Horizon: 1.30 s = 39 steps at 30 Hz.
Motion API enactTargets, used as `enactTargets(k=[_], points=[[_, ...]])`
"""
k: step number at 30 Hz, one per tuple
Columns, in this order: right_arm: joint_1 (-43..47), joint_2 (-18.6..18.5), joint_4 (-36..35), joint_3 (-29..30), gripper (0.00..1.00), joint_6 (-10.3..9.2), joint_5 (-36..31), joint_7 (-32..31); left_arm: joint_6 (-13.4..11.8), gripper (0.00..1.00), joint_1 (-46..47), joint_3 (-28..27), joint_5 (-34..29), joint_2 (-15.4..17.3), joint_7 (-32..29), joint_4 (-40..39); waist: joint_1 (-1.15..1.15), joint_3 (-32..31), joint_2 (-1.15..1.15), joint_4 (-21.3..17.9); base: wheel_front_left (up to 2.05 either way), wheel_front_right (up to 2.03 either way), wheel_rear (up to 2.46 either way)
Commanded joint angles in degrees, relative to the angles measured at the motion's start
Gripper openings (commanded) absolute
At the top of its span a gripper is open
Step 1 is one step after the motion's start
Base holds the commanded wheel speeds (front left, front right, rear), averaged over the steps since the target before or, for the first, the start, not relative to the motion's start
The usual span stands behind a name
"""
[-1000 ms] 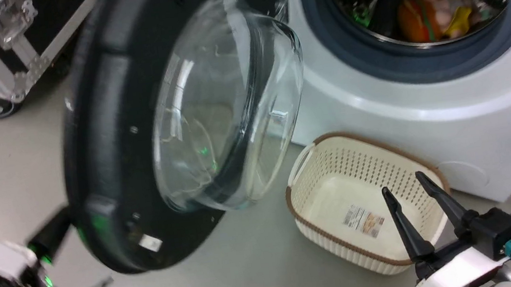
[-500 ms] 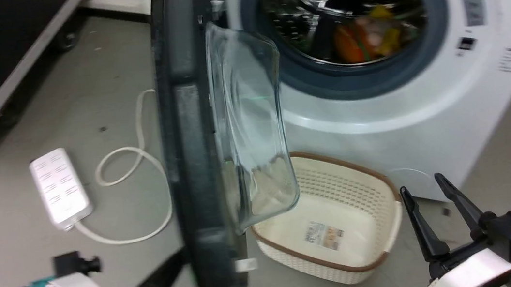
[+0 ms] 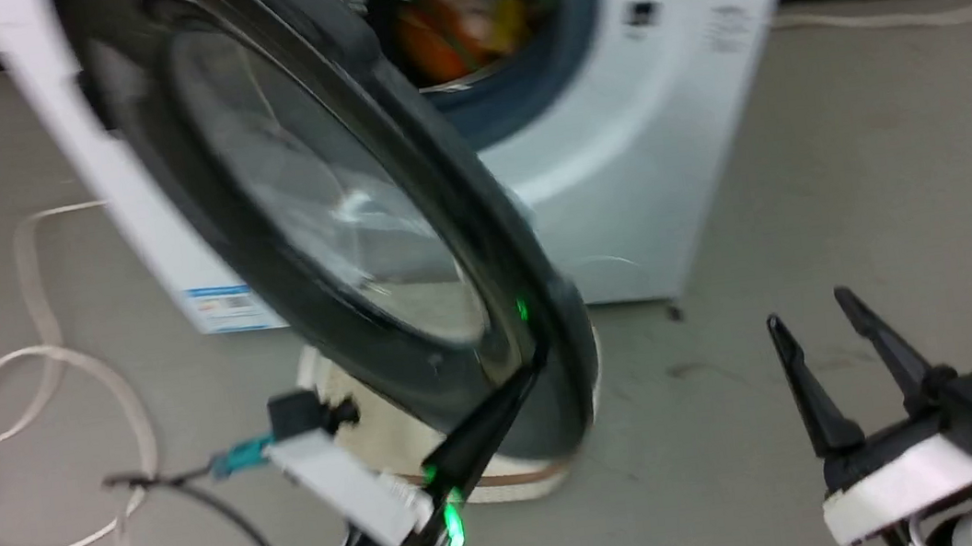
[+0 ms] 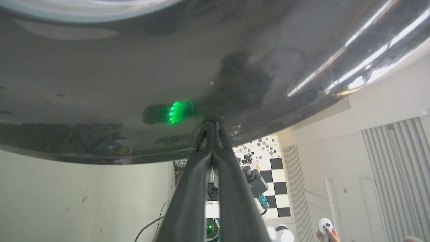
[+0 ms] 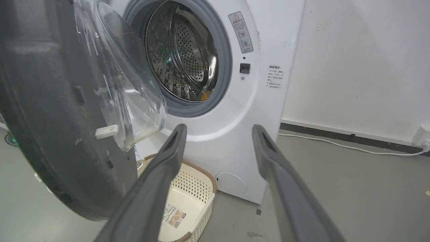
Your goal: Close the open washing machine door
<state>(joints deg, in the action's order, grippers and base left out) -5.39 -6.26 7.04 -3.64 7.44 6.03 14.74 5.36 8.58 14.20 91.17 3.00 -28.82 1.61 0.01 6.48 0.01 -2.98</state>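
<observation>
Since half a second ago the washing machine door (image 3: 321, 210) has swung from edge-on to half shut; our head view turned too. Left gripper (image 3: 535, 367) fingers (image 4: 189, 188) are clenched together, tips touching the door's glossy outer face near its lower rim. Right gripper (image 3: 807, 308) is spread and holds nothing, well apart. We see the door ajar from the washing machine (image 3: 620, 154), above the basket (image 5: 193, 183).
</observation>
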Motion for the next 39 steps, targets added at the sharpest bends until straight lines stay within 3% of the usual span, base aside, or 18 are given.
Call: enactTargets(k=[1,8,13,22,26,31,32,33,34,39], points=[[-1.46,0.03,-0.16,0.5,1.0,0.05,0.21,0.26,0.71,0.0,3.44,1.63,0.6,-0.12,2.0,1.33,-0.01,5.09,-0.01,-7.81,0.0,0.0,0.0],[-2.79,1.49,0.35,0.69,1.0,0.05,1.07,0.26,0.98,0.0,16.41,3.23,2.25,-0.12,12.87,11.17,-0.01,8.94,-0.01,-16.58,0.0,0.0,0.0],[-2.93,2.22,0.61,0.82,1.0,0.05,1.59,0.26,1.16,0.0,26.01,2.68,4.78,-0.12,20.19,19.55,-0.01,10.3,-0.01,-19.56,0.0,0.0,0.0],[-3.5,2.92,0.66,-0.21,1.0,0.05,1.75,0.26,2.03,0.0,37.43,6.84,8.95,-0.12,28.1,32.63,-0.01,10.23,-0.01,-18.64,0.0,0.0,0.0],[-3.24,2.99,0.23,-0.24,1.0,0.05,1.55,0.26,2.09,0.0,36.85,8.9,8.89,-0.12,28.2,31.73,-0.01,9.25,-0.01,-16.66,0.0,0.0,0.0],[-1.75,2.52,-0.19,-0.05,1.0,0.05,0.94,0.26,2.11,0.0,29.85,11.23,3.95,1.28,28.69,25.83,-0.01,5.98,-0.01,-12.38,0.0,0.0,0.0],[-1.32,2.31,-0.26,0.04,1.0,0.05,0.84,0.26,2.12,0.33,27.78,11.91,3.14,1.81,28.45,23.95,-0.01,5.1,-0.01,-11.35,0.0,0.0,0.0],[-0.83,2.11,-0.31,0.04,1.0,0.05,0.76,0.26,2.12,0.9,25.47,12.82,2.29,2.57,27.92,21.68,-0.01,4.17,-0.01,-10.41,0.0,0.0,0.0],[-0.33,1.89,-0.34,0.02,1.0,0.05,0.69,0.26,2.12,1.0,23.13,13.82,1.1,3.61,27.63,19.22,-0.01,3.24,-0.01,-9.49,0.0,0.0,0.0],[2.62,1.15,-0.48,0.71,1.0,0.05,0.63,0.26,2.12,1.0,12.25,18.13,-8.95,10.52,33.77,8.9,-0.01,-1.25,-0.01,-3.95,0.0,0.0,0.0]])
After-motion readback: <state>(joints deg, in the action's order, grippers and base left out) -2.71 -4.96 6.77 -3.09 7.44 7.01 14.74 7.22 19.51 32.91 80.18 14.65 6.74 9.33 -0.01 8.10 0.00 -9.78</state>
